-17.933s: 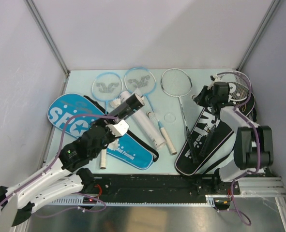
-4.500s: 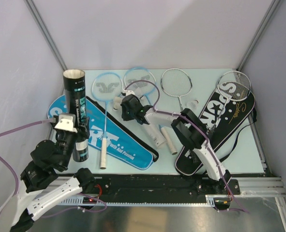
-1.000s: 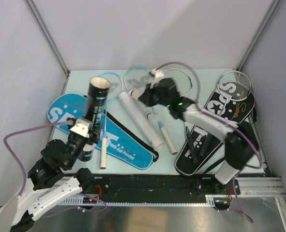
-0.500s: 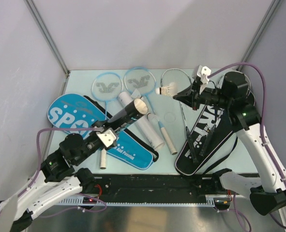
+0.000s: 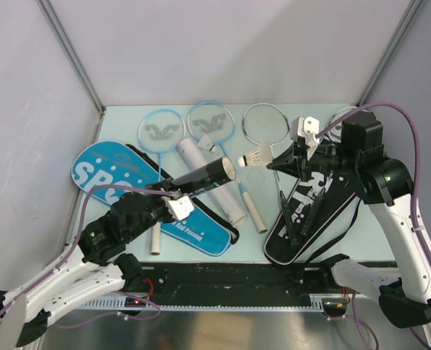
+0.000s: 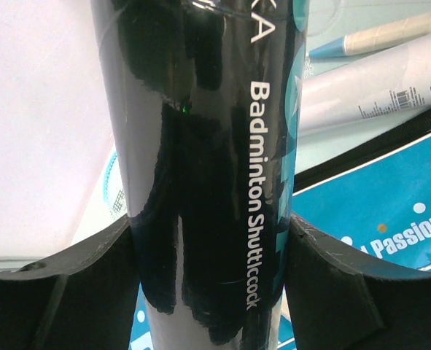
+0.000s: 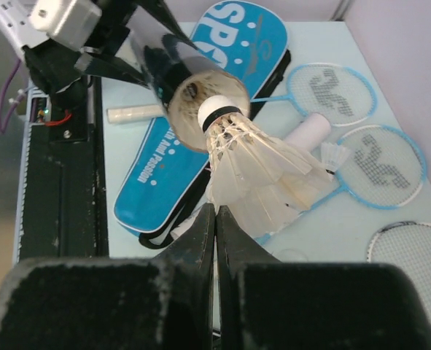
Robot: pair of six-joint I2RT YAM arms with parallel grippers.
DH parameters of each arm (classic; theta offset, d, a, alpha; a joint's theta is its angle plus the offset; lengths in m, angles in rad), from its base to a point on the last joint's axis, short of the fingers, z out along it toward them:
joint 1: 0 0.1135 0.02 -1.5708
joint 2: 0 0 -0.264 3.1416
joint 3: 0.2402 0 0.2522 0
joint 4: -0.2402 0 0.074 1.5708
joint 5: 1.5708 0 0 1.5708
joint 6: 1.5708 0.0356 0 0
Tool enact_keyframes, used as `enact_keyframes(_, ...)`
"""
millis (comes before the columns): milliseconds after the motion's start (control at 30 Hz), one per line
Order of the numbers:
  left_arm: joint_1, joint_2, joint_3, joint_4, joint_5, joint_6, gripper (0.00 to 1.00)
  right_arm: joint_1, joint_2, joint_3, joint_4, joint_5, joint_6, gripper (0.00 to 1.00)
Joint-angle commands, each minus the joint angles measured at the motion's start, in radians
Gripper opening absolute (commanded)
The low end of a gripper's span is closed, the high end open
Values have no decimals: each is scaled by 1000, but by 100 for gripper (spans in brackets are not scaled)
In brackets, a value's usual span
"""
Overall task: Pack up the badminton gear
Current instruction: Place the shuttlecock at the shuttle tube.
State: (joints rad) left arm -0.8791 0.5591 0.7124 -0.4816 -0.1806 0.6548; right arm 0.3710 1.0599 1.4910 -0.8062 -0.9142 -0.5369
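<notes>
My left gripper [image 5: 173, 192] [image 6: 211, 270] is shut on the black tube [image 5: 200, 177] [image 6: 208, 146], one finger on each side. The tube hangs tilted above the blue cover [image 5: 113, 175], its open mouth [image 7: 200, 102] turned to the right. My right gripper [image 5: 275, 162] [image 7: 215, 213] is shut on the feather skirt of a white shuttlecock [image 5: 257, 156] [image 7: 255, 164]. The shuttlecock's cork points at the tube mouth, just short of it. A second shuttlecock [image 5: 208, 144] lies on the table beside the white tube [image 5: 214, 184].
Two light-blue rackets [image 5: 157, 135] [image 5: 211, 122] and a silver racket [image 5: 266, 124] lie at the back. The black cover [image 5: 310, 211] lies under the right arm at the right. Racket handles [image 5: 251, 208] reach toward the near rail [image 5: 230, 275].
The right gripper has brought the shuttlecock up and left toward the tube. The left arm has swung the tube's mouth lower and to the right, closing the gap.
</notes>
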Motion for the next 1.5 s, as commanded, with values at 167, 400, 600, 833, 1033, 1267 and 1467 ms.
enact_keyframes(167,-19,13,53,53,-10,59,64,137,55,54,-119,95,-58,0)
enact_keyframes(400,-25,8,48,53,-9,76,64,245,136,100,-124,179,-64,0)
enact_keyframes(600,-32,22,51,53,-14,90,64,312,195,132,-102,213,-71,0)
enact_keyframes(833,-35,37,55,54,-6,99,64,367,261,146,-72,205,-80,0)
enact_keyframes(1033,-35,36,59,56,0,92,64,390,273,106,20,188,-47,0)
enact_keyframes(1267,-35,-4,48,73,25,102,64,336,222,-2,124,46,-51,0)
enact_keyframes(1467,-34,-38,39,72,52,124,64,250,186,-8,72,-93,-95,0)
